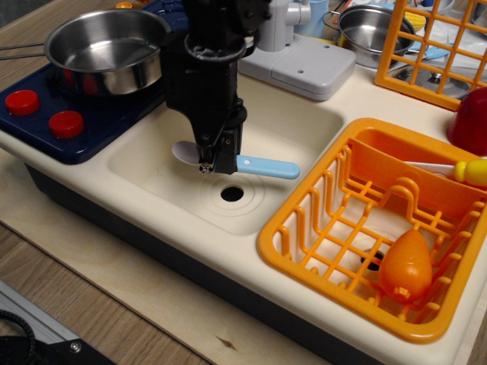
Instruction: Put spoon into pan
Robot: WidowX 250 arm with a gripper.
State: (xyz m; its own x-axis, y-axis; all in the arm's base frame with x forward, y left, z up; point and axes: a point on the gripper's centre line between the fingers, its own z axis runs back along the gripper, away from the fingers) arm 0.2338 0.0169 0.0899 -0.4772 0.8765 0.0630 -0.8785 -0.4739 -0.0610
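The spoon (pixel 266 166) has a white bowl and a light blue handle. My black gripper (pixel 215 161) is shut on it where bowl meets handle and holds it level, a little above the sink floor. The bowl sticks out to the left, the handle to the right. The pan (pixel 108 47) is a large shiny steel pan on the dark blue stove at the top left, its thin handle pointing left. The pan looks empty. It lies up and to the left of the gripper.
The cream sink basin (pixel 297 129) has a drain hole (pixel 232 193). An orange dish rack (pixel 304 251) on the right holds an orange carrot-like toy (pixel 405 266) and a yellow-ended utensil (pixel 468 172). A grey faucet (pixel 289 38), a smaller steel pot (pixel 373 30) and an orange grid (pixel 434 53) stand behind.
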